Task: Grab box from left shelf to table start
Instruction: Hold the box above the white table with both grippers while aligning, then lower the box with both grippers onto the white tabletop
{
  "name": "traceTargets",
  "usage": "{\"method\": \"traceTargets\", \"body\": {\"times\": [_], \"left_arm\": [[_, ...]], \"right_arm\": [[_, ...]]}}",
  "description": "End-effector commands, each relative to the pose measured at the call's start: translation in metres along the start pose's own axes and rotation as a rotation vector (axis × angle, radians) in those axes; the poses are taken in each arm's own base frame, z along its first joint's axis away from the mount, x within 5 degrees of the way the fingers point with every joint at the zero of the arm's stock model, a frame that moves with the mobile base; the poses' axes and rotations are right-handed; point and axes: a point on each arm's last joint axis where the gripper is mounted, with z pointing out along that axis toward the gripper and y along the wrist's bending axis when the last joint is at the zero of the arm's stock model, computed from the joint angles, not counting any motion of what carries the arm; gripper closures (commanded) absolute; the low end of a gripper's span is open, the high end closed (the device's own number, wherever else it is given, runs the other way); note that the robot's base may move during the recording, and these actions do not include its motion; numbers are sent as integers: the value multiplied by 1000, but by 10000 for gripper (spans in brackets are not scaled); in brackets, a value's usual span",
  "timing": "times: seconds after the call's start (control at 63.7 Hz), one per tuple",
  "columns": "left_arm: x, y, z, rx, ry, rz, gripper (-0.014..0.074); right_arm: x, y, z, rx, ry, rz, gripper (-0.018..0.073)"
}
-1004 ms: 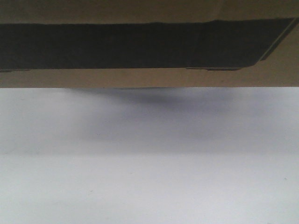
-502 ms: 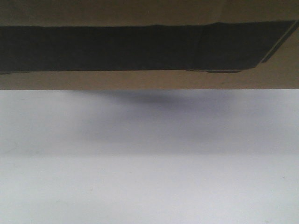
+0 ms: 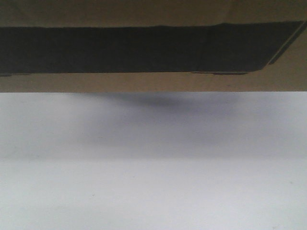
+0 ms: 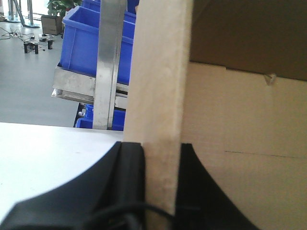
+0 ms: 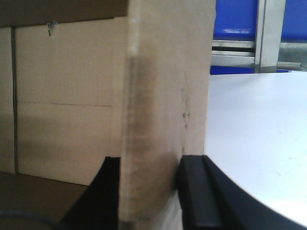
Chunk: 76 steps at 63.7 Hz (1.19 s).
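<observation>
The box (image 3: 153,82) fills the top of the front view, brown cardboard with a black printed panel (image 3: 144,48), above the white table (image 3: 153,187). It casts a soft shadow there; I cannot tell whether it touches the table. My left gripper (image 4: 160,149) is shut on the box's upright cardboard wall (image 4: 160,86), one black finger on each side. My right gripper (image 5: 151,160) is likewise shut on the opposite wall (image 5: 168,72). The box's open inside (image 5: 67,72) shows beside it.
Behind the table (image 4: 43,148) stands the left shelf, with a silver rail (image 4: 74,85) and an upright post (image 4: 108,57), holding blue plastic bins (image 4: 79,38). The right wrist view shows more rail (image 5: 235,48), blue bins (image 5: 237,14) and table top (image 5: 259,134).
In the front view the box's lower edge has sunk slightly toward the table. Both grips are unchanged.
</observation>
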Motion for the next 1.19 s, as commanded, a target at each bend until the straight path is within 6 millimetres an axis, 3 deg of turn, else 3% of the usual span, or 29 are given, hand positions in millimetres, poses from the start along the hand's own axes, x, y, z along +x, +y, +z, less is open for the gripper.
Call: {"method": "traceTargets", "body": {"times": [0.0,0.894,0.988,1.177], "left_arm": [[-27,-2,-9,2,-222,54,699],[-27,-5,-7,43,-212,-13,699],[-27,-6,2,38,-185,-10,698],[-34,-10,36,23,-95,-25,698]], "right_arm": [[-21,-9,-5,131,-175,-103,503],[-21,-7,-3,114,-169,-89,503],[-23,-9,6,119,-142,-79,503],[-33,-16,47,142,-31,-62,503]]}}
